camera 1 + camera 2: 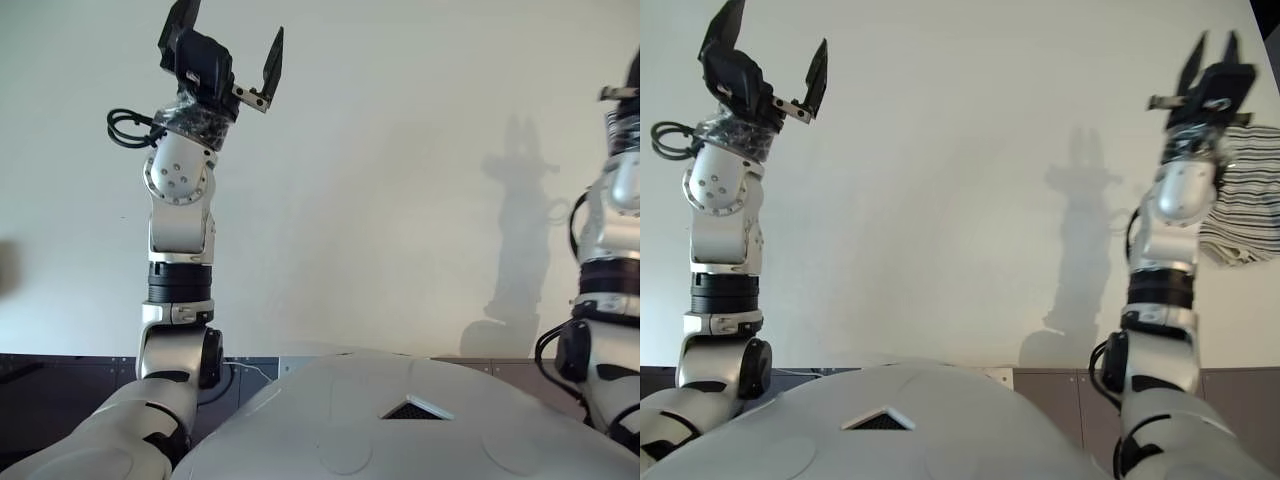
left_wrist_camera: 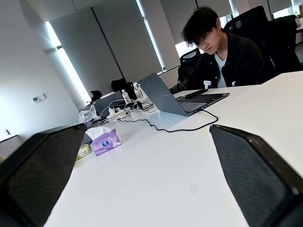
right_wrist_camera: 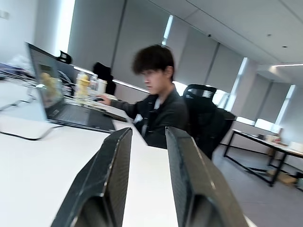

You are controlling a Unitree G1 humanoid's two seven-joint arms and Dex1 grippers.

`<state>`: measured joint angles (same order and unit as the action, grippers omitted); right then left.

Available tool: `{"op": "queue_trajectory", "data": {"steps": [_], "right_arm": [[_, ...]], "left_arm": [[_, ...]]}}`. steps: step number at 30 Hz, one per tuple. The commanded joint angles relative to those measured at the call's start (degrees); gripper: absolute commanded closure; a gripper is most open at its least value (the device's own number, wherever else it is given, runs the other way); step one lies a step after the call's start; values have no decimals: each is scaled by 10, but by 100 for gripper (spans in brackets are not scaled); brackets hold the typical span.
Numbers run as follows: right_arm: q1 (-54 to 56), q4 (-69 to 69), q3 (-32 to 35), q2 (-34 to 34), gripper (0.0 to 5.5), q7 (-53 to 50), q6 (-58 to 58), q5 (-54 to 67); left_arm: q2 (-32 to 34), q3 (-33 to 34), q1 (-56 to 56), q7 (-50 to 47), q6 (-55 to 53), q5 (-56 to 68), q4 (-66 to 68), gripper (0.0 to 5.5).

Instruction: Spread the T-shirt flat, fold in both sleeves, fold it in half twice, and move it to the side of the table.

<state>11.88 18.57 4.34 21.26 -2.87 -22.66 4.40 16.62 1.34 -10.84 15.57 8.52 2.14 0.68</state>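
Lying folded at three o'clock, shirt (image 1: 1255,200) seems delivered; left claw (image 1: 235,25) wide apart, right claw (image 1: 1215,40) barely apart; next, retract both.

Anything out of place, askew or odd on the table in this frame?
The striped T-shirt sits at the right edge of the table, near the raised right pincer. It looks rumpled, with an uneven lower edge rather than a neat fold. Nothing else stands out.

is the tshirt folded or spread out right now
Folded. The striped T-shirt sits as a small layered bundle on the table, off to the robot's right, not laid flat. Its outer edge is cut off.
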Motion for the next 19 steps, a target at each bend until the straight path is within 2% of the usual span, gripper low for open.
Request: {"op": "queue_trajectory", "data": {"steps": [1,4,8,19], "right_arm": [[-127,-165,-127,-120,421,-6,89,-36],[-138,-169,-130,-139,421,1,123,-45],[-124,-141,-107,-146,421,2,142,-43],[-40,-54,-75,-149,421,19,137,-55]], "left_arm": [[-64,18,104,-49,-96,55,-87,70],[-92,-7,153,-59,-88,47,-107,70],[-114,-28,176,-80,-49,10,-69,70],[-164,-59,120,-126,4,-40,27,70]]}}
